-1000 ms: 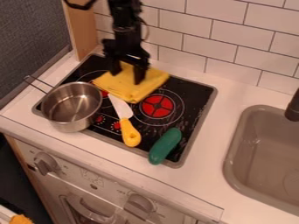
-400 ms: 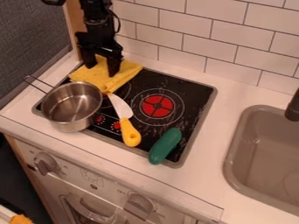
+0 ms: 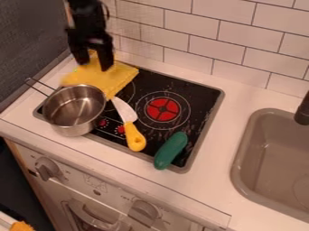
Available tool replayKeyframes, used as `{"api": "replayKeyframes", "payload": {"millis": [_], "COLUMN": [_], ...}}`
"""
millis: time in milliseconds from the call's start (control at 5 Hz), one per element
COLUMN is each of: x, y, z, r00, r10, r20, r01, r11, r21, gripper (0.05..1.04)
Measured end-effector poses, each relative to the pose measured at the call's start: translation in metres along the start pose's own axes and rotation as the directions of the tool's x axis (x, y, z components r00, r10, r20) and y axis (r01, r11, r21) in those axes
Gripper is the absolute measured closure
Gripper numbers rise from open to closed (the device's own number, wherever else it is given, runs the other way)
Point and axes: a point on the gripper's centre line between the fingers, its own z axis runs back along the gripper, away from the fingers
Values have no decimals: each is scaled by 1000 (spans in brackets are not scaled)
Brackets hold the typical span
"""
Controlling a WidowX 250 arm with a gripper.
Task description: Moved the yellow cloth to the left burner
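At the upper left, the black gripper point(image 3: 93, 63) is over the back part of the yellow cloth point(image 3: 111, 76), its two fingers wide apart with yellow fabric visible between them. Folded and slightly raised at the back, the cloth covers the stove's back left corner and most of the left burner point(image 3: 125, 92), whose right-hand ring edge shows. The cloth's front edge meets the rim of the metal pot and comes close to the knife tip. Whether the fingers touch the fabric is hard to tell.
The metal pot point(image 3: 73, 110) stands front left, its handle toward the back left. A yellow-handled knife point(image 3: 134, 135) and a green vegetable point(image 3: 170, 151) lie on the stove. A red burner point(image 3: 163, 109) is right of the cloth; the sink point(image 3: 274, 158) is far right.
Both the gripper and the cloth have shifted left, away from the red burner. Most recently the gripper also moved toward the back. Pot, knife and green vegetable have stayed put.
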Motion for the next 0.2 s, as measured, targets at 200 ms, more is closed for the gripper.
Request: {"api": "replayKeyframes", "payload": {"millis": [200], "x": [-1], "y": [4], "z": [15], "r00": [1000], "r10": [-2], "r20": [19], "r01": [1], "r11": [999], "r21": [47], "gripper": [83]}}
